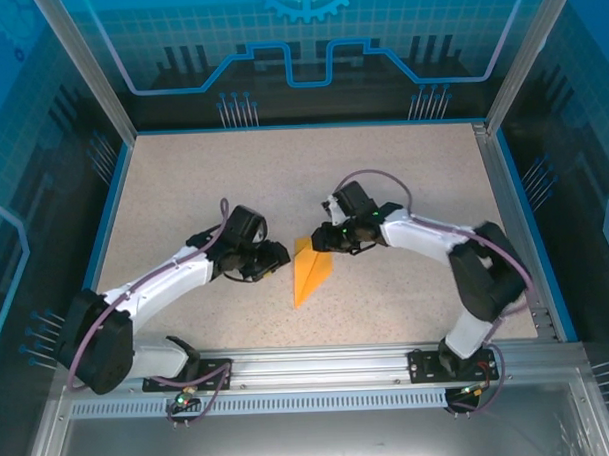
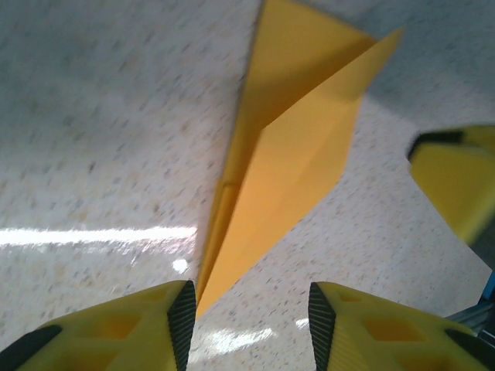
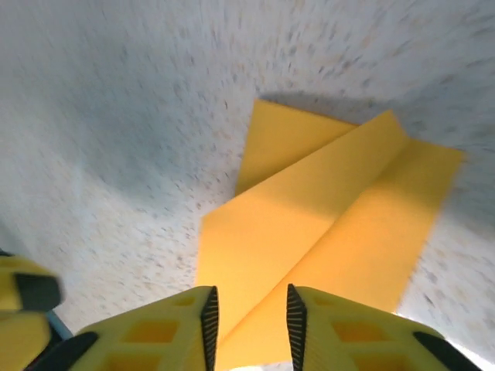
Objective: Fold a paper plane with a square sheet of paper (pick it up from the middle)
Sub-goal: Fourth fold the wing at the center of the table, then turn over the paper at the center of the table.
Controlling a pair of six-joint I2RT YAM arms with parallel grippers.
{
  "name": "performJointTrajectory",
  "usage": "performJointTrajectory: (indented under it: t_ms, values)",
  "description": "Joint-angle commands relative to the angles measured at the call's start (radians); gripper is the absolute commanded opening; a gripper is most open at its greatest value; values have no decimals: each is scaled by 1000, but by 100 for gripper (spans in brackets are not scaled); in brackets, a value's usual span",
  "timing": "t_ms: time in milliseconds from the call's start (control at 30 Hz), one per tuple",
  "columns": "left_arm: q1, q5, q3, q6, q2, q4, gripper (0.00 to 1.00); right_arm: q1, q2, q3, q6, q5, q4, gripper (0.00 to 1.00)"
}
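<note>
You are sitting at what I judge a folding step: the paper plane (image 1: 311, 273) is lying partly folded on the table (image 1: 183, 182) between the left gripper (image 2: 249, 313) and right gripper (image 3: 250, 313), both jaws standing parted and gripping nothing, so the next move is calling for more work on the folds with both grippers.

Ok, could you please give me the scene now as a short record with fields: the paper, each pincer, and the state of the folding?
paper plane: orange-yellow partly folded dart, lying on the table between the two arms
left pincer: open, the plane's pointed tip close to its fingers, not gripped
right pincer: open, low over the plane's wide part
folding: looks unfinished
</note>
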Motion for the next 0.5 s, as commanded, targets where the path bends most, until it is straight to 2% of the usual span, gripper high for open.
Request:
performJointTrajectory:
  t_ms: [0,133,200,267,433,467]
  values:
    - [34,58,78,127,50,-62,47,34,-139,-58,118,203,-52,40]
    - [46,99,125,167,110,-49,47,55,-297,-124,178,358,-99,54]
    - [53,126,148,186,153,-58,47,52,-341,-150,200,393,-88,54]
    - [54,151,169,204,199,-58,48,45,-341,-209,236,415,-64,59]
    - [55,158,209,252,310,-56,47,36,-246,-234,337,285,-34,58]
    - [55,156,214,251,328,-54,47,36,-223,-252,341,247,18,58]
